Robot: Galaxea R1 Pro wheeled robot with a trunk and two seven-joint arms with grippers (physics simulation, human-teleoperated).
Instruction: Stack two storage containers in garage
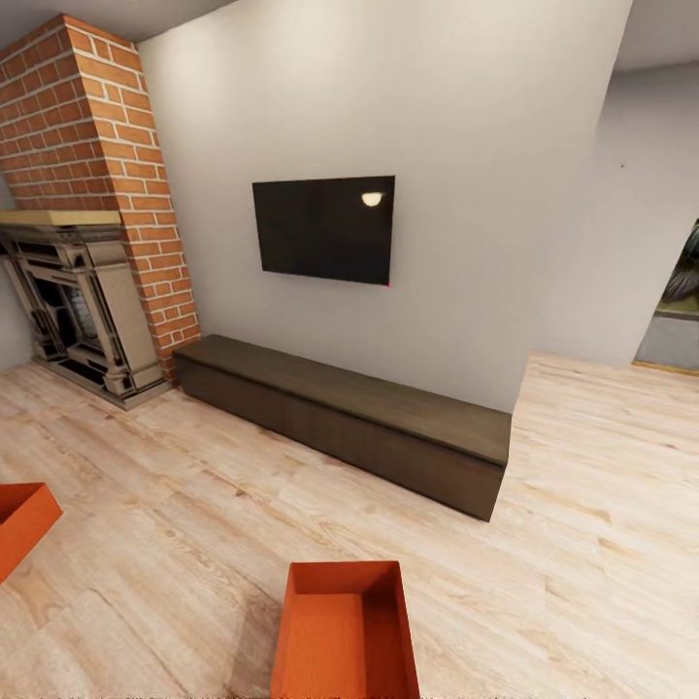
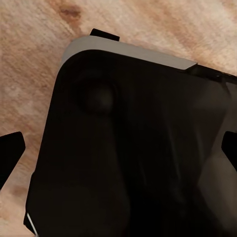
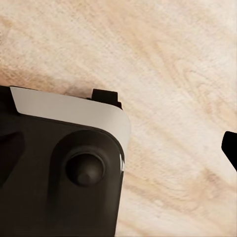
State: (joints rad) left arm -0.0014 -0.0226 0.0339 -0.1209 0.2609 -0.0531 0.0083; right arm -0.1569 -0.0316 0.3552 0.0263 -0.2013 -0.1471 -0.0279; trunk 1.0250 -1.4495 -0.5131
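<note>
Tubs: one (image 1: 345,631) on wood floor (image 1: 194,505) before bench (image 1: 349,413), other (image 1: 21,524) left of bench. Grippers' states: both open.

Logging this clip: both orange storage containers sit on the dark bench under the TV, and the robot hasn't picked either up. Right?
Not quite. In the head view both storage containers sit on the wood-plank floor, not on the bench. Neither has been picked up.
</note>
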